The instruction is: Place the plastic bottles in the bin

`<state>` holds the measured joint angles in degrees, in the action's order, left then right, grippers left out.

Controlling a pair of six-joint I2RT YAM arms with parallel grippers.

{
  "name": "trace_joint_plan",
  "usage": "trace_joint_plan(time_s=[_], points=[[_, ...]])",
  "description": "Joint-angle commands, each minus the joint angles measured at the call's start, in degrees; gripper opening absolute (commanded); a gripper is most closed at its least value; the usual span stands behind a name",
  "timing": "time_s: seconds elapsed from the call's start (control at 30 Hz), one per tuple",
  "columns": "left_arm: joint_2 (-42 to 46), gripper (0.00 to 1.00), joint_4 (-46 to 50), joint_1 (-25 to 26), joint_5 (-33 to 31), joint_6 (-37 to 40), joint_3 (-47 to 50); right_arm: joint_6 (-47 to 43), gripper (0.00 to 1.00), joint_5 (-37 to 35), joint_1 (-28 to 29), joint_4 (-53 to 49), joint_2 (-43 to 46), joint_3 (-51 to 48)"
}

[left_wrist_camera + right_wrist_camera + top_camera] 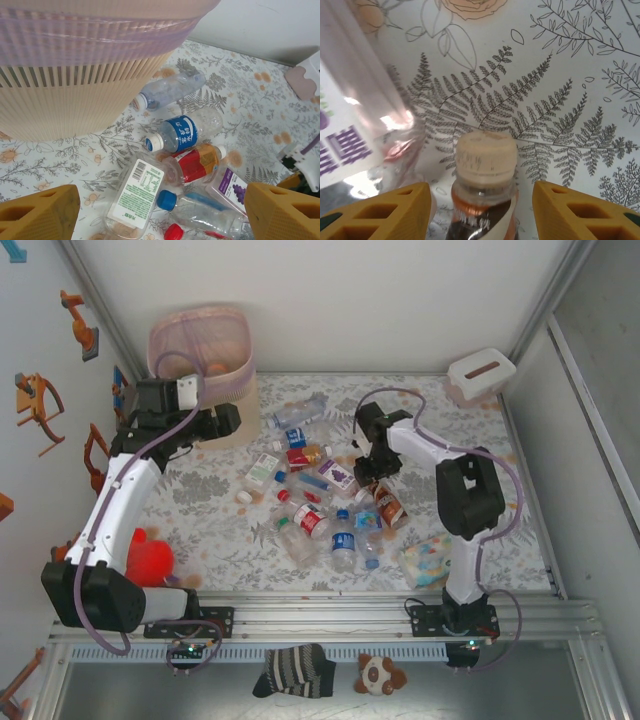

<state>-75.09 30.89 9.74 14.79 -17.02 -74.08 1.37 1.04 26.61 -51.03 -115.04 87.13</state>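
Right gripper (481,192) is down in the pile of plastic bottles (320,490), on the side of the pile away from the bin (75,95). A brown-label bottle (485,160) sits right between its fingers, with a small gap on each side, so it's narrowed but not pinching. Left gripper (160,187) is spread wide with nothing in it, just beside the bin wall. A few bottles lie right by the bin's foot.

High overhead view — only right wrist view low, close over shared bottles (312,521)
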Motion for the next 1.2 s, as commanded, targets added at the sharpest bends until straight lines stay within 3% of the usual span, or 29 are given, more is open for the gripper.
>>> trace_joint_plan(time_s=[0.0,0.57,1.0,1.17], points=[[1.43,0.85,-0.15,0.28,-0.04,-0.56,0.77,-1.35,0.54,-2.48,0.61,-1.80,-1.81,2.23],[3.19,0.85,-0.24,0.37,-1.32,-1.26,1.57,-1.02,0.39,-3.05,0.99,-1.01,-4.64,2.35],[3.24,0.85,-1.67,0.72,0.28,-1.79,1.46,-0.94,0.34,-7.00,0.94,-2.45,3.14,3.47],[3.37,0.85,-5.88,0.81,4.26,-2.39,2.10,-1.04,0.34,-6.70,0.99,-2.50,8.00,5.14]])
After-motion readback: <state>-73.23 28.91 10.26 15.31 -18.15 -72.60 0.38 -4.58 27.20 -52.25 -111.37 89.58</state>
